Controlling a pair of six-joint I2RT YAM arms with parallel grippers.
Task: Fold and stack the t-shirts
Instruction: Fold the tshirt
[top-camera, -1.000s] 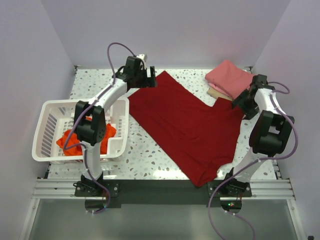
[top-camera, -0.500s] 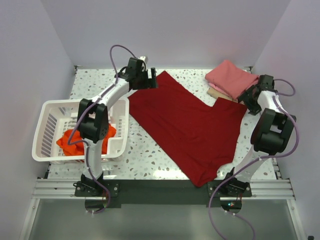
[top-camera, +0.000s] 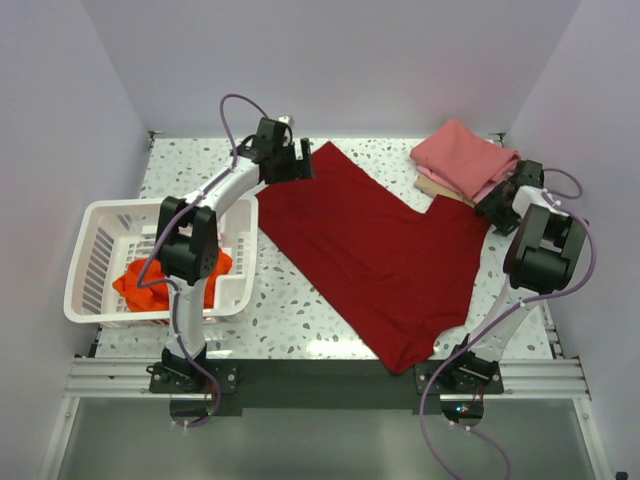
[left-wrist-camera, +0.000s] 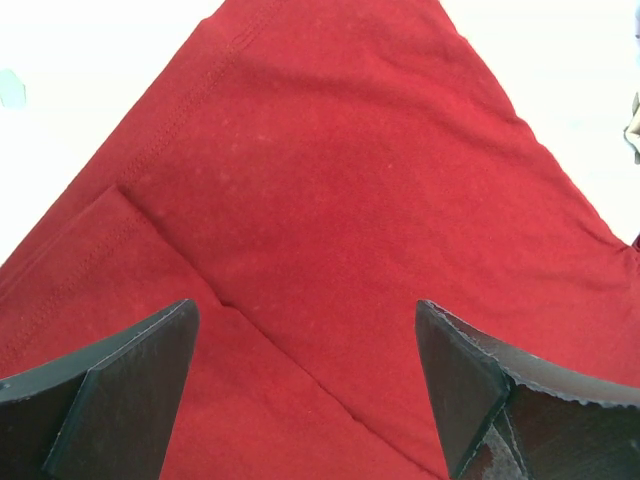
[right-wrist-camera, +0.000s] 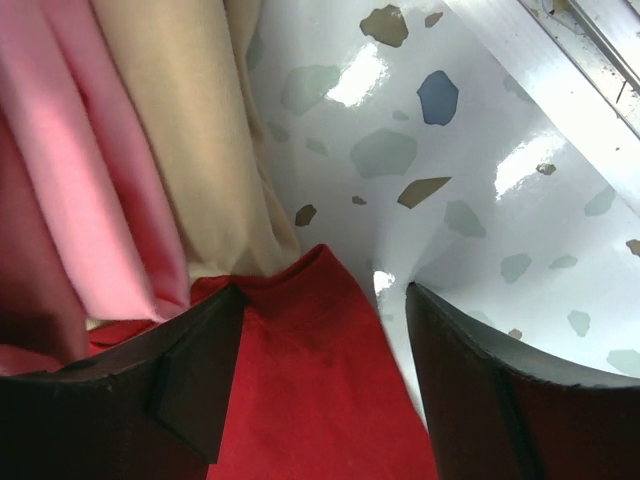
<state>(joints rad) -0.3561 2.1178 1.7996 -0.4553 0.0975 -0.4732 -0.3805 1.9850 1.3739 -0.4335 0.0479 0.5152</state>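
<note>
A large dark crimson t-shirt (top-camera: 375, 245) lies spread flat across the table. My left gripper (top-camera: 296, 160) is open over its far left corner; the left wrist view shows the cloth (left-wrist-camera: 330, 200) with a fold line between the open jaws. My right gripper (top-camera: 492, 208) is open at the shirt's right sleeve corner (right-wrist-camera: 320, 340), the cloth lying between the jaws. A folded pink shirt (top-camera: 462, 157) lies on a folded tan one (top-camera: 432, 187) at the far right; both show in the right wrist view as pink (right-wrist-camera: 70, 150) and tan (right-wrist-camera: 190, 130). A bright orange-red shirt (top-camera: 150, 282) sits crumpled in the basket.
A white slotted plastic basket (top-camera: 95, 232) stands at the left of the speckled table (top-camera: 300, 310). The table's right rail (right-wrist-camera: 560, 50) runs close beside my right gripper. Lilac walls enclose the back and sides.
My right gripper has come down over the shirt's outer corner by the folded stack. My left gripper stayed over the shirt's far left corner.
</note>
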